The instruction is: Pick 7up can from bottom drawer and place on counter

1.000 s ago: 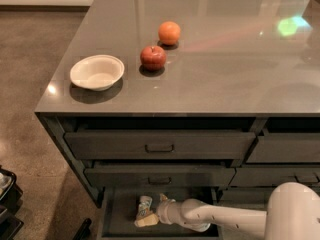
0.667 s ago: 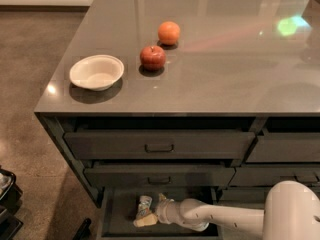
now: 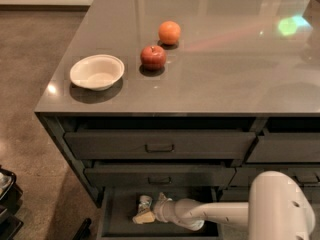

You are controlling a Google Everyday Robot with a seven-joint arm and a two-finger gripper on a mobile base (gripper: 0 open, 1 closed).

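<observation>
The bottom drawer (image 3: 117, 211) stands pulled open under the two handled drawers. In it a small whitish 7up can (image 3: 145, 201) stands at the left-middle. My gripper (image 3: 150, 211) is down inside the drawer, reaching in from the right, right against the can's lower right side. A pale yellowish piece (image 3: 143, 217) shows just below the can at the gripper's tip. The white arm (image 3: 215, 213) runs back to the lower right. The counter (image 3: 225, 69) is glossy dark grey above the drawers.
On the counter stand a white bowl (image 3: 97, 71) at the left, a red apple (image 3: 153, 57) and an orange (image 3: 169, 32) near the middle. Two shut handled drawers (image 3: 160, 146) are above the open one. A dark object (image 3: 7, 199) sits on the floor at the lower left.
</observation>
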